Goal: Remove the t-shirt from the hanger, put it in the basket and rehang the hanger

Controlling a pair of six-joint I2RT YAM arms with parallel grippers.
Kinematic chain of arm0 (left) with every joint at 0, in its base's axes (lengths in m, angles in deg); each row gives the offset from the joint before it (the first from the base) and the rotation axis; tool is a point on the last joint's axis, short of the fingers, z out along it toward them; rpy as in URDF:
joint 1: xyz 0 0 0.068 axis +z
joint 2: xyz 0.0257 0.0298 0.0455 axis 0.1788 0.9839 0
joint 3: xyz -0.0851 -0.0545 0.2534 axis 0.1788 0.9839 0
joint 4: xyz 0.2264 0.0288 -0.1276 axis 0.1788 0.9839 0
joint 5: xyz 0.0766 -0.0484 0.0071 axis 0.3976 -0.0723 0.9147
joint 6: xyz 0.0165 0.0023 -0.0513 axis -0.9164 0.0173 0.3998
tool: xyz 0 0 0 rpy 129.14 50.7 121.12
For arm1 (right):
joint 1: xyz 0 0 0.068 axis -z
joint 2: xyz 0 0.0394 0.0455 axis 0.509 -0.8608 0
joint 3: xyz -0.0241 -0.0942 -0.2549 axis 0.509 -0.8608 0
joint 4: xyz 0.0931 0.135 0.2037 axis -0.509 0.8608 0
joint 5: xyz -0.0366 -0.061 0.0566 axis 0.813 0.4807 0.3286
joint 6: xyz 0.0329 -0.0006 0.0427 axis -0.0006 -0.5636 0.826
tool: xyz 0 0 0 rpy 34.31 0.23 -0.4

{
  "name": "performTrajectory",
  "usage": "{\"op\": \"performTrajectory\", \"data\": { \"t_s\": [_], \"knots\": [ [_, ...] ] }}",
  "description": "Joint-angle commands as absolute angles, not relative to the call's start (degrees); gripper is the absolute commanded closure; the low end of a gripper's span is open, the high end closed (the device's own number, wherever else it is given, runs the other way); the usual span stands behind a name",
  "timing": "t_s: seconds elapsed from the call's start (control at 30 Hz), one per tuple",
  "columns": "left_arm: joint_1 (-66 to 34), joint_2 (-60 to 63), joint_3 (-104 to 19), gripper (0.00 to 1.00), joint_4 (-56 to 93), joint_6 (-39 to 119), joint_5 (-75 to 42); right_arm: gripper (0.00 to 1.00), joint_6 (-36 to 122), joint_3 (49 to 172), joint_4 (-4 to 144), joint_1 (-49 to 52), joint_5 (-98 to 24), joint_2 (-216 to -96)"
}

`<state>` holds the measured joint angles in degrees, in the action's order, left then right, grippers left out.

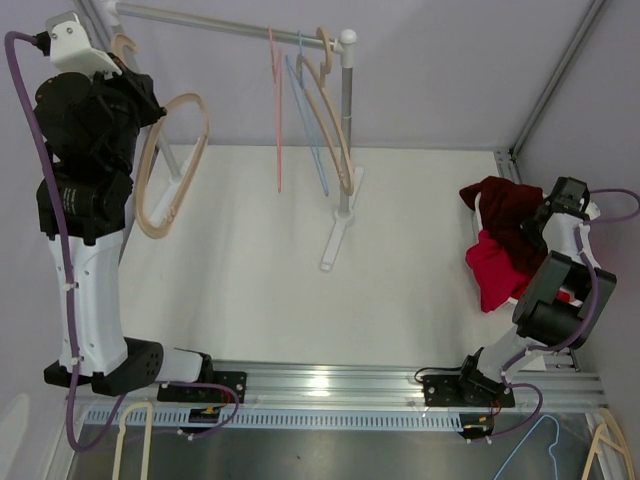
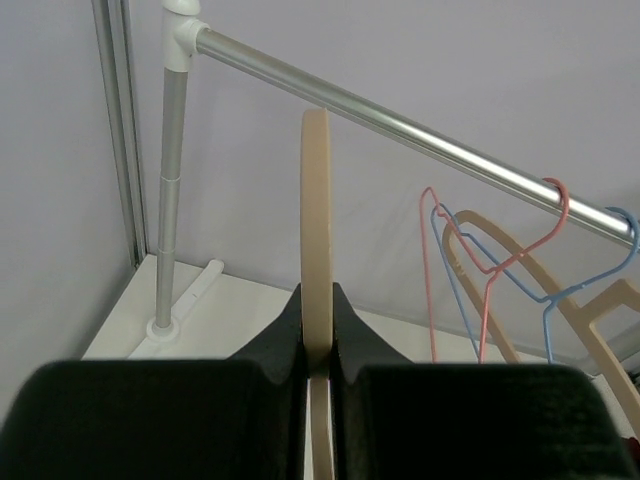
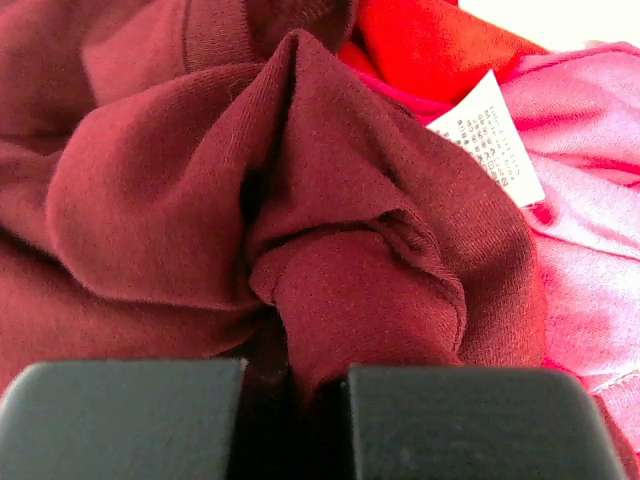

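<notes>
Fabric fills the nearest part of my right wrist view: a bunched fold of the dark maroon t-shirt runs straight down into my right claw, whose two black fingers stand close together and pinch that fold. Just past it, to the right, a white care label lies on a pink garment, and a bright red one shows at the top edge. From above, this heap sits in a white basket on the white table at its far right side, directly under my right arm. My left claw is raised high on the opposite side, clamped narrow on a bare wooden hanger. I see the hanger edge-on, its long curve rising straight up out of my fingers toward the steel rail beyond. Farther along that rail hang several other empty hangers. The relation that matters, then — shirt and hanger are well apart, the shirt low and far to the right of the hanger, with nothing draped on the wood. My right arm is the one at the shirt; my left is nowhere near it. I judge the removal itself done, and what remains is to open my right claw and let the shirt rest — then, perhaps, to hook the hanger over the rail.
</notes>
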<state>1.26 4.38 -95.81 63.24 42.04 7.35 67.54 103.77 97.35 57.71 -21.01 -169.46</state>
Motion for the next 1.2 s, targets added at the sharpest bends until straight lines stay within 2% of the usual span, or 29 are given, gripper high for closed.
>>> {"op": "performTrajectory", "data": {
  "t_s": [0.0,0.13,0.2,0.23,0.27,0.3,0.33,0.5,0.8,0.87,1.03,1.17],
  "knots": [
    [3.09,4.67,-97.61,0.99,60.40,41.18,5.88,1.00,69.73,102.15,97.23,56.35,-16.00,-170.45],
    [4.67,5.46,-95.85,0.99,59.78,42.23,4.66,1.00,70.53,99.52,95.73,56.09,-14.15,-168.96],
    [4.67,6.33,-95.67,0.99,59.44,42.15,4.39,0.95,70.96,99.43,96.25,55.91,-13.19,-168.26],
    [4.67,6.51,-95.50,0.99,59.08,41.88,4.39,0.86,70.62,99.69,96.78,55.91,-13.09,-167.56],
    [4.67,6.69,-94.71,0.99,58.21,41.71,4.48,0.70,70.70,100.21,97.65,55.21,-12.22,-166.85],
    [4.67,6.60,-94.18,0.99,57.59,41.88,4.83,0.16,70.61,101.09,98.45,54.42,-8.99,-164.76],
    [4.67,6.34,-92.87,0.99,56.80,41.97,4.92,0.01,70.18,101.62,98.98,53.55,-6.79,-163.69],
    [4.67,4.06,-84.10,0.99,48.63,41.18,2.90,0.01,69.47,107.33,104.59,49.94,-0.97,-160.00],
    [4.67,6.60,-82.31,0.99,40.45,39.33,-1.32,0.01,66.66,114.36,108.30,45.80,5.01,-153.32],
    [4.67,7.04,-82.14,0.99,38.35,38.46,-2.19,0.01,65.35,114.46,107.34,45.72,3.53,-151.65],
    [4.67,10.11,-83.10,0.99,35.61,36.78,-6.15,0.01,60.60,109.54,96.62,43.87,-11.58,-144.01],
    [4.67,12.84,-84.33,0.99,33.77,35.82,-11.60,0.00,58.23,109.53,93.45,38.70,-12.13,-141.98]
  ]
}}
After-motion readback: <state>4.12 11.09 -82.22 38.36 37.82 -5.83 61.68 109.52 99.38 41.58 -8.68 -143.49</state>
